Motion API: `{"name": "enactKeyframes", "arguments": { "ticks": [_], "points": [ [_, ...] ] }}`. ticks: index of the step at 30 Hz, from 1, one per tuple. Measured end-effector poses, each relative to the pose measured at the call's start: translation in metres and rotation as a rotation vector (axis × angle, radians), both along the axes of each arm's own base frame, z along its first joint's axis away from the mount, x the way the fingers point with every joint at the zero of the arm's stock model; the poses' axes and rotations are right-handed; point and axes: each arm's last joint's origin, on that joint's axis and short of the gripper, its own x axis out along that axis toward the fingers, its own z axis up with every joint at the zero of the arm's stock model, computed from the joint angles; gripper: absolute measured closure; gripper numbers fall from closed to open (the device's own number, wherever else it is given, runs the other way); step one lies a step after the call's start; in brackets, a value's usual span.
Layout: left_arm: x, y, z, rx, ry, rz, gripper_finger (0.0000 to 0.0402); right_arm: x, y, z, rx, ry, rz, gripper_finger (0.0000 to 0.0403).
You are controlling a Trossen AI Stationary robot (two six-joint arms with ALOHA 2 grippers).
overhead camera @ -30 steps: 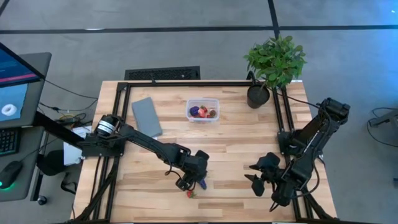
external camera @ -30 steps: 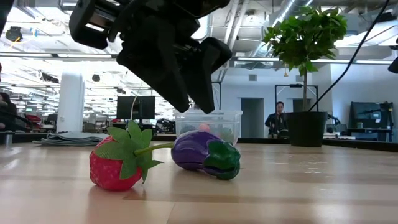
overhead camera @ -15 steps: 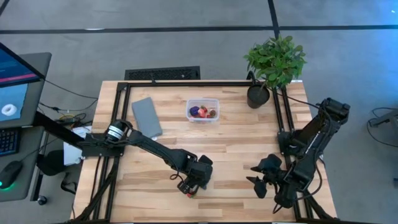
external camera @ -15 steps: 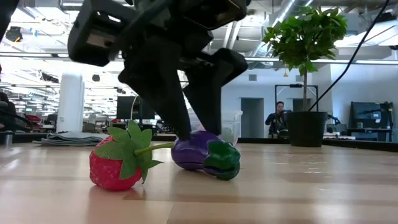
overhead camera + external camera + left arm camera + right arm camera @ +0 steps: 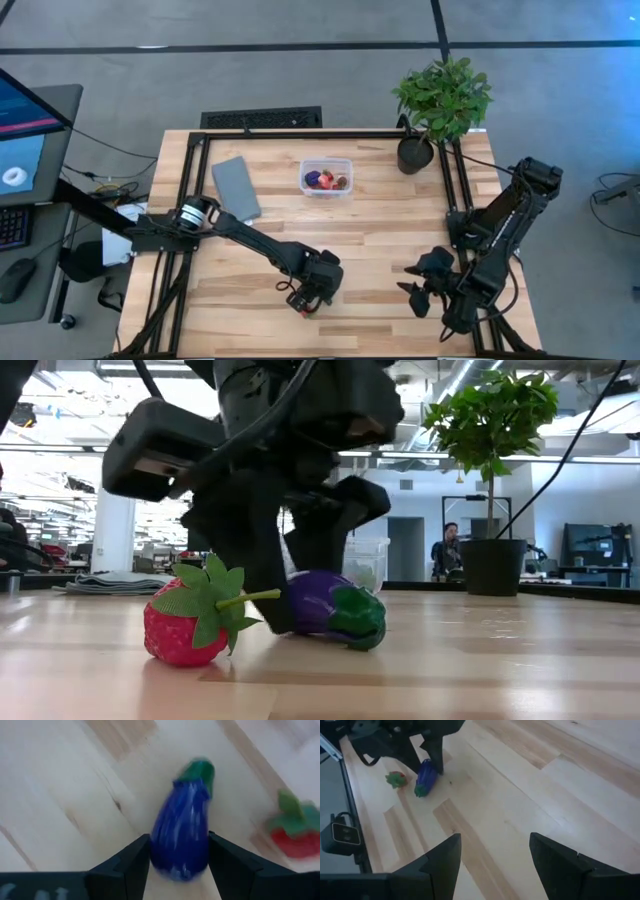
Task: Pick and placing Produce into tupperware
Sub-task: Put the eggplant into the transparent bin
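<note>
eggplant lies between left gripper fingers, long axis pointing away from wrist; jaws part open around its rounded end. strawberry just beside. right gripper spread, well apart.

Bright even overhead light, soft shadows, left wrist view blurred, low view backlit

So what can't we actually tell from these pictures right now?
- High view: eggplant and strawberry, hidden under the left hand.
- High view: tupperware contents too small to count.
- Low view: tupperware mostly behind the left arm.
- Left wrist view: strawberry blurred; eggplant between the fingers, contact unclear.
</note>
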Motion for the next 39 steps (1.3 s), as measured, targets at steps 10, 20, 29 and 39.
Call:
{"name": "enactKeyframes", "arguments": {
  "ticks": [10,20,29,39],
  "points": [
    [0.003,-0.001,-0.001,-0.010,-0.014,0.030,0.0221,-0.001,0.001,0.000,0.004,-0.002,0.007,0.0143],
    [0.003,0.000,-0.001,-0.012,-0.003,0.071,0.0221,-0.001,0.002,0.000,0.005,-0.003,0.008,0.0143],
    [0.005,0.007,0.002,-0.017,0.018,0.121,0.0269,-0.001,0.002,0.000,0.005,-0.003,0.008,0.0143],
    [0.014,0.015,0.013,-0.026,-0.001,0.149,0.0250,-0.001,0.002,0.000,0.005,-0.003,0.008,0.0143]
  ]
}}
